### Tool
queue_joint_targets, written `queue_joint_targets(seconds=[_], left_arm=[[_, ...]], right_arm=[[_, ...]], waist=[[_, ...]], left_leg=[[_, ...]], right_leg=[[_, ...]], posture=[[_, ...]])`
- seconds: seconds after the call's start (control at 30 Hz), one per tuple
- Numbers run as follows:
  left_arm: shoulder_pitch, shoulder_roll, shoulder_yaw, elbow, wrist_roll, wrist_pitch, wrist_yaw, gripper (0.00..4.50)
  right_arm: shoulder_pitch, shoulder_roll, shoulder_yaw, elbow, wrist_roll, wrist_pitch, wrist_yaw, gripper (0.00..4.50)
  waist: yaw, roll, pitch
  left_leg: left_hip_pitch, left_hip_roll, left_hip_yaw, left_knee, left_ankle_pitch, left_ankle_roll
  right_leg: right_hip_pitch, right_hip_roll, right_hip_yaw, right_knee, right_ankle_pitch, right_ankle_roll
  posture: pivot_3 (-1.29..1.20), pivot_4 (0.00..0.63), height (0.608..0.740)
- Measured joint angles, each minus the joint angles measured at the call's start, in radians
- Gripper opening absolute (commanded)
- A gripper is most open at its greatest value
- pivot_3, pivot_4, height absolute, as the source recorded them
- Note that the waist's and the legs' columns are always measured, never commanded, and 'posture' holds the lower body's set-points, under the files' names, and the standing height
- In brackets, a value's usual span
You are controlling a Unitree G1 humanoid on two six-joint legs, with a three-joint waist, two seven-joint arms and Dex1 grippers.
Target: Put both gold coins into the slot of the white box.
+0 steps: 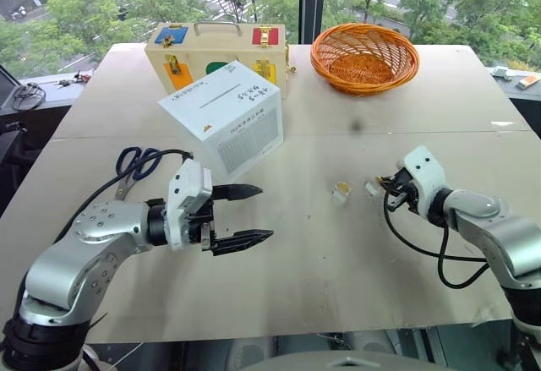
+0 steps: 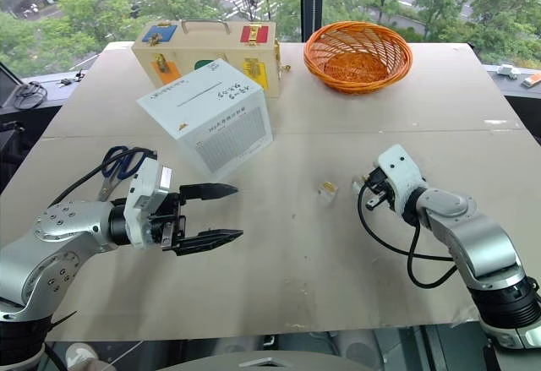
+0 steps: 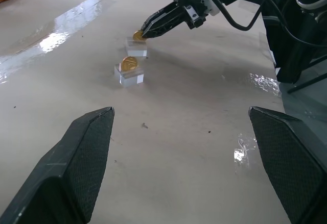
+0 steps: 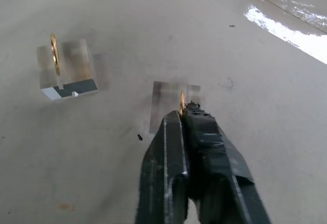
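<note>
Gold coin edge-on, pinched between matte black right fingers.

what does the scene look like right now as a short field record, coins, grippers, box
right gripper: shut on a gold coin standing in its clear holder
other gold coin: upright in second clear holder, untouched
left gripper: open, holding nothing
white box: tilted on the table, slot facing up
behind box: wooden latch case, orange basket
</note>
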Motion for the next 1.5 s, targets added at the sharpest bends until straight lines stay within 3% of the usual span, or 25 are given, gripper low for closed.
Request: queue_joint_targets(seconds=[0.17, 0.3, 0.43, 0.57, 0.7, 0.83, 0.9, 0.97, 1.43, 1.5], left_arm=[[-0.003, 0.000, 0.000, -0.002, -0.023, 0.028, 0.016, 4.31], [-0.077, -0.008, 0.001, -0.004, -0.127, 0.128, 0.082, 4.31], [-0.184, -0.027, -0.001, 0.009, -0.233, 0.223, 0.140, 4.31], [-0.307, -0.080, -0.045, 0.059, -0.304, 0.291, 0.169, 4.31], [-0.396, -0.119, -0.087, 0.118, -0.346, 0.332, 0.158, 3.06], [-0.465, -0.142, -0.150, 0.170, -0.336, 0.337, 0.110, 3.06], [-0.487, -0.154, -0.167, 0.190, -0.330, 0.340, 0.088, 2.61], [-0.517, -0.166, -0.195, 0.206, -0.319, 0.339, 0.061, 1.87], [-0.552, -0.211, -0.233, 0.247, -0.246, 0.316, -0.016, 1.87], [-0.552, -0.213, -0.233, 0.247, -0.239, 0.311, -0.022, 1.31]], right_arm=[[-0.001, 0.000, -0.001, 0.000, 0.000, 0.002, 0.006, 0.03], [0.004, 0.006, -0.043, -0.037, 0.032, 0.000, 0.029, 0.03], [0.011, 0.012, -0.172, -0.129, 0.149, 0.001, 0.085, 0.03], [0.003, 0.023, -0.292, -0.247, 0.375, 0.050, 0.139, 0.03], [-0.015, 0.006, -0.309, -0.335, 0.541, 0.089, 0.152, 0.00], [-0.052, -0.024, -0.312, -0.389, 0.695, 0.107, 0.121, 0.00], [-0.071, -0.032, -0.309, -0.398, 0.738, 0.107, 0.098, 0.00], [-0.085, -0.046, -0.303, -0.410, 0.773, 0.107, 0.072, 0.00], [-0.136, -0.103, -0.234, -0.406, 0.879, 0.060, -0.035, 0.00], [-0.139, -0.111, -0.229, -0.406, 0.884, 0.057, -0.036, 0.00]], waist=[[0.000, 0.000, 0.000], [0.002, 0.000, 0.000], [0.001, -0.001, 0.001], [0.001, -0.001, 0.001], [-0.001, -0.001, 0.001], [-0.001, -0.001, 0.002], [-0.001, -0.002, 0.002], [0.000, -0.002, 0.002], [0.000, -0.002, 0.002], [0.000, -0.002, 0.002]], left_leg=[[0.000, 0.000, 0.000, 0.000, 0.000, 0.000], [0.000, 0.000, -0.001, 0.000, 0.000, 0.000], [0.000, 0.000, -0.005, 0.000, 0.000, 0.000], [0.000, 0.000, -0.007, 0.000, 0.000, 0.000], [0.000, 0.000, -0.008, 0.000, 0.000, 0.000], [0.000, -0.001, -0.007, 0.000, 0.000, 0.000], [0.000, -0.001, -0.007, 0.000, 0.000, 0.000], [-0.001, -0.001, -0.007, 0.000, 0.000, 0.000], [-0.001, -0.001, -0.009, 0.000, 0.000, 0.000], [-0.002, -0.001, -0.009, 0.000, 0.000, 0.000]], right_leg=[[0.000, 0.000, 0.000, 0.000, 0.000, 0.000], [0.000, 0.000, 0.000, 0.000, 0.000, 0.001], [0.000, 0.001, 0.000, 0.000, 0.000, 0.001], [0.000, 0.001, -0.001, 0.000, 0.000, 0.001], [0.001, 0.002, -0.001, 0.000, 0.000, 0.001], [0.001, 0.002, 0.000, 0.000, 0.000, 0.000], [0.001, 0.002, 0.000, 0.000, 0.000, 0.000], [0.001, 0.002, -0.001, 0.000, 0.000, 0.000], [0.000, 0.002, 0.000, 0.000, 0.000, 0.000], [0.000, 0.002, -0.001, -0.001, 0.000, 0.000]], posture=[[0.00, 0.150, 0.740], [0.00, 0.150, 0.740], [0.00, 0.150, 0.740], [0.00, 0.150, 0.740], [0.00, 0.150, 0.740], [0.00, 0.150, 0.740], [0.00, 0.150, 0.740], [0.00, 0.150, 0.740], [0.00, 0.150, 0.740], [0.00, 0.150, 0.740]])
